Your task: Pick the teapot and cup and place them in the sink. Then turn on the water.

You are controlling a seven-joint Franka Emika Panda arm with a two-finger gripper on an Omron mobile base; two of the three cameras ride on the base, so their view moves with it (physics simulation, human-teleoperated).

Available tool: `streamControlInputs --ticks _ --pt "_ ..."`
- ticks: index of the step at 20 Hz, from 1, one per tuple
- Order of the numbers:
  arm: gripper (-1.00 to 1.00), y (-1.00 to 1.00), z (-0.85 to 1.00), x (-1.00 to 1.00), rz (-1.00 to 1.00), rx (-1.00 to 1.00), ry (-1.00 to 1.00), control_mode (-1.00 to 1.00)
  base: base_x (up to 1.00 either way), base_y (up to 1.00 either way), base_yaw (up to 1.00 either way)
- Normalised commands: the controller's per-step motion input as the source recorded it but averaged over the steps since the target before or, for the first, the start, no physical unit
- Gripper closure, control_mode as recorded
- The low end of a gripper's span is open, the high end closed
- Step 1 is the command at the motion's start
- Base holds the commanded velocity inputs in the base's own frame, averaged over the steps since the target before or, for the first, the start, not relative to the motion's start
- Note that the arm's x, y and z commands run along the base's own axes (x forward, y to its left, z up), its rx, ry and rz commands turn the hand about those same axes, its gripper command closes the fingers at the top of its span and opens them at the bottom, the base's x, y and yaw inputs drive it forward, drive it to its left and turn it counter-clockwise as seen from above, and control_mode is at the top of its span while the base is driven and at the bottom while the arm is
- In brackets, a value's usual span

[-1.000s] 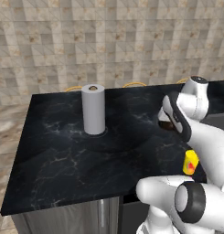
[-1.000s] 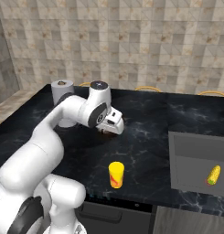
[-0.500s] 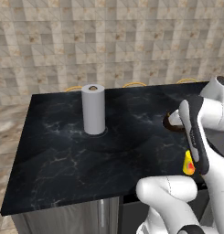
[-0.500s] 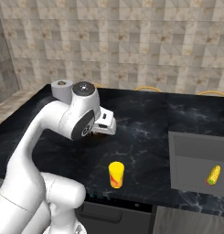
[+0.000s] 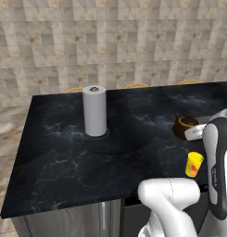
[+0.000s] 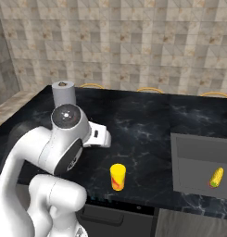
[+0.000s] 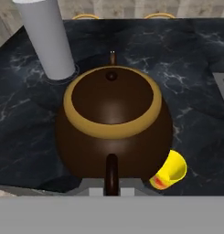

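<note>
The squat, round, dark-brown teapot [image 7: 114, 125] with a tan rim around its lid sits right in front of the hand camera, its thin dark handle running down between the fingers of the robot's two-finger gripper [image 7: 111, 191], which are pinched almost shut on that handle. In the left base view the same teapot [image 5: 186, 126] shows above the black marble counter [image 5: 110, 143], near its right side, with the white end of the arm pressed against it. The small bright-yellow tapered cup [image 5: 193, 164] with a red-orange mark stands upright on the counter near the front edge, in front of the teapot and clear of it; in the hand view the cup [image 7: 169, 172] appears just below and to the right of the teapot's belly. The wide rectangular grey sink [image 6: 198, 152] is set into the counter well to the right of the cup [image 6: 117, 177], and a knobbly yellow elongated item [image 6: 216, 177] lies inside it. A tall grey paper-towel roll [image 5: 94, 110] stands upright toward the back left of the counter, well apart from the teapot.
</note>
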Motion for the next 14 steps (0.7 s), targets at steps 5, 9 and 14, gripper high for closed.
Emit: streamControlInputs --ticks 5,9,14 --pt "1.00 0.01 0.16 -0.49 0.02 -0.01 0.00 -1.00 0.00 0.00 0.00" --pt "1.00 0.05 0.02 -0.04 0.02 -0.01 0.01 1.00 0.02 0.00 0.00" --pt "1.00 0.00 0.00 0.00 0.00 0.00 0.00 1.00 -0.18 0.00 0.03"
